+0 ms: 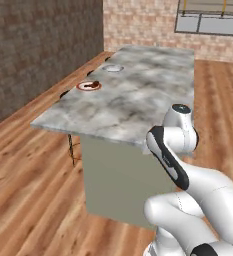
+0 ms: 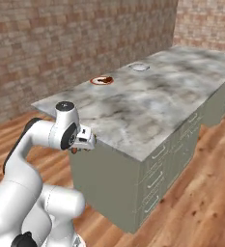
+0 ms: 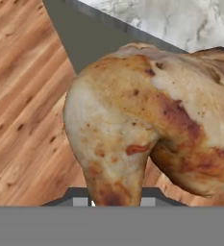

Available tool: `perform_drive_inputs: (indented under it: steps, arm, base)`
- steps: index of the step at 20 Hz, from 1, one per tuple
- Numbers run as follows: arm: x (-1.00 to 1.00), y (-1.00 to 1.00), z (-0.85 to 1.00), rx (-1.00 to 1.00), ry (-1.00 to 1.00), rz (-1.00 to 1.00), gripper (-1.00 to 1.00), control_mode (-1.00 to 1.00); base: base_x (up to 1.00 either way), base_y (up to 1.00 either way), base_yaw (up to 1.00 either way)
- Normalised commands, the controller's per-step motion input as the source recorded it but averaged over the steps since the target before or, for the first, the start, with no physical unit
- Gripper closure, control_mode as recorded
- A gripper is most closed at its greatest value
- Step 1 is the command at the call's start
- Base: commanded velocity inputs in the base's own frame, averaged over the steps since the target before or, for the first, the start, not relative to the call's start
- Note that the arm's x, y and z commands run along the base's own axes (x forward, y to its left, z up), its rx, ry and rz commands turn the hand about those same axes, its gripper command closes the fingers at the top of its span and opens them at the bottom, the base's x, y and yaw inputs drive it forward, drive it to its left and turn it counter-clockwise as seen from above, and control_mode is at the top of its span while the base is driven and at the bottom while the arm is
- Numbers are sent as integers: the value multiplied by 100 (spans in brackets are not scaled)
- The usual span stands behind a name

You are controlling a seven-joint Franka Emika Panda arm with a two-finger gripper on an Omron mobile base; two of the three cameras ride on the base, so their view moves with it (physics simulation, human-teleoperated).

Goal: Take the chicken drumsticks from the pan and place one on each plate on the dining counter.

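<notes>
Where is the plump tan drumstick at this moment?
The plump drumstick is held in the gripper, off the near corner of the dining counter above the wood floor, short of the grey-rimmed plate; the red-rimmed plate already holds the darker drumstick.

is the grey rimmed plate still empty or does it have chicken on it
Empty: the plain-rimmed plate shows only a bare pale centre, while the red-rimmed plate beside it already carries a dark drumstick.

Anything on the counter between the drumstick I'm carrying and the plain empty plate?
Nothing visible. The pale drumstick is held in the gripper off the near corner of the dining counter. The red-rimmed plate, already holding the darker drumstick, sits just left of the way to the plain plate.
</notes>
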Motion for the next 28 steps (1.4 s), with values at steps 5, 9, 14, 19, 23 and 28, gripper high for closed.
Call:
perform_drive_inputs:
  steps: [5, 9, 14, 19, 23, 28]
  arm:
    - [0, 0, 0, 0, 0, 0, 100, 100]
    - [0, 0, 0, 0, 0, 0, 100, 100]
    - [0, 0, 0, 0, 0, 0, 100, 100]
    - [0, 0, 0, 0, 0, 0, 100, 100]
    - [0, 0, 0, 0, 0, 0, 100, 100]
    - [0, 0, 0, 0, 0, 0, 100, 100]
  base:
    - [35, 100, -7]
    - [36, 100, -9]
    - [40, 100, -15]
    - [45, 97, -25]
    - [49, 90, -34]
    - [51, 88, -35]
